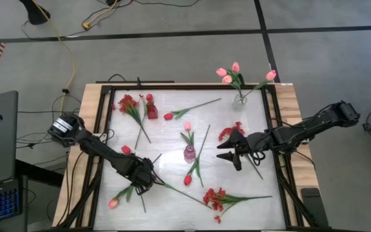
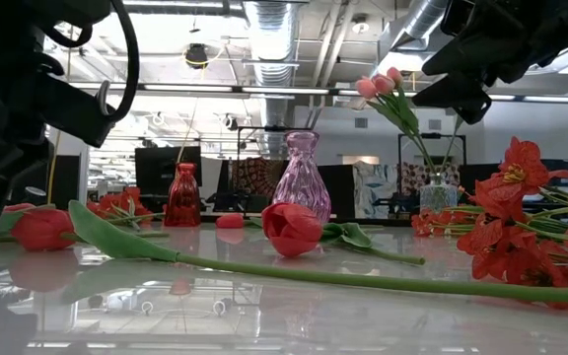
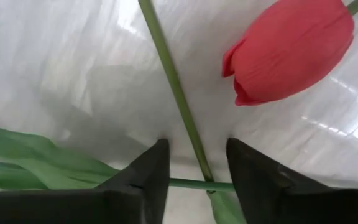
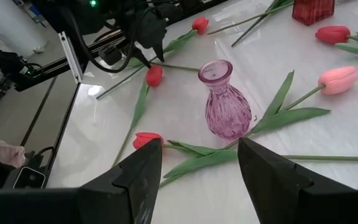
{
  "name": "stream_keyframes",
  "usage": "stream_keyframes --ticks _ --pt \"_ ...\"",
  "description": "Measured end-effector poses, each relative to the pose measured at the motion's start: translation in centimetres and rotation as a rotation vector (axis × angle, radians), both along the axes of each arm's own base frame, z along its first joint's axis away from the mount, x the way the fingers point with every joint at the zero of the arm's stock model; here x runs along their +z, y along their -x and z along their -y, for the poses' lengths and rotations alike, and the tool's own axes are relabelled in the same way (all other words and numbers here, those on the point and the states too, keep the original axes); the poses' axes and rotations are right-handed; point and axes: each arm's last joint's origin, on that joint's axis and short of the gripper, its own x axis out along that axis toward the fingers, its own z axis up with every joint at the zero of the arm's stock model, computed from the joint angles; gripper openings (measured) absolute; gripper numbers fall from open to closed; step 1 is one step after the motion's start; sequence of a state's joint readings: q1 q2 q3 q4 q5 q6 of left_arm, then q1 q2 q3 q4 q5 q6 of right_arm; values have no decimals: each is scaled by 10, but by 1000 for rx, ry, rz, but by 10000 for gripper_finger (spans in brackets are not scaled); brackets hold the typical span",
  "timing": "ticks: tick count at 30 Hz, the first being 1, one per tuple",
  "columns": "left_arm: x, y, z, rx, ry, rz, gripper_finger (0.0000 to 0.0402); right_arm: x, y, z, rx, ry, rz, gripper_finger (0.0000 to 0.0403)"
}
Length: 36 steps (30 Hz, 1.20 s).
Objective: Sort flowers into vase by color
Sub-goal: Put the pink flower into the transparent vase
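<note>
Artificial flowers lie scattered on the white table [image 1: 250, 187]. Pink tulips [image 1: 227, 73] stand in a clear vase [image 1: 240, 98] at the far right. A red vase [image 1: 152, 109] and a purple vase [image 4: 225, 99] stand empty. My left gripper [image 1: 143, 183] points down at the near left, open. Its fingers stand on either side of a thin green stem [image 3: 176, 87] without touching it. A red tulip head [image 3: 291, 50] lies just beyond. My right gripper [image 4: 199, 146] hovers open above the table, right of the purple vase.
Red bunches lie at the far left [image 1: 129, 103], near the right gripper [image 1: 230, 132] and at the near edge [image 1: 214, 198]. Single tulips lie about: several red [image 1: 188, 179], two pink [image 1: 187, 127]. A second stem [image 3: 188, 184] crosses under the left fingers.
</note>
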<state>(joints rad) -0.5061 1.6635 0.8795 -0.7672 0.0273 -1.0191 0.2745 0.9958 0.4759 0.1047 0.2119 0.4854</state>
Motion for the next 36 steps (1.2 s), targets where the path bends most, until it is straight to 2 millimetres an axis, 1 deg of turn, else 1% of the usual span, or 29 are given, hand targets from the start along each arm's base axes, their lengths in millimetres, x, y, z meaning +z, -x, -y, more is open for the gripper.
stream_keyframes --ticks 3,6,8,12,15,21,28,32,36 --pt "5 1 -1 10 -6 29 85 0 0 0 0 0 0 240" --pt "11 2 -3 14 -37 76 27 0 0 0 0 0 -1 240" --pt "19 2 -5 19 -59 128 8 0 0 0 -1 -2 -1 240" --pt "33 4 -9 30 -104 221 3 0 0 0 -2 -7 -1 240" --pt "47 7 -13 45 -139 311 1 0 0 0 -2 -12 -1 240" --pt "83 16 -17 74 -239 580 0 0 1 -5 19 -13 -1 240" --pt "120 27 -20 80 -259 845 0 0 3 -10 43 -14 1 240" --pt "136 29 -18 56 -265 970 0 0 3 -10 35 -34 1 240" --pt "146 28 -16 10 -288 1054 0 0 3 -10 34 -36 1 240"
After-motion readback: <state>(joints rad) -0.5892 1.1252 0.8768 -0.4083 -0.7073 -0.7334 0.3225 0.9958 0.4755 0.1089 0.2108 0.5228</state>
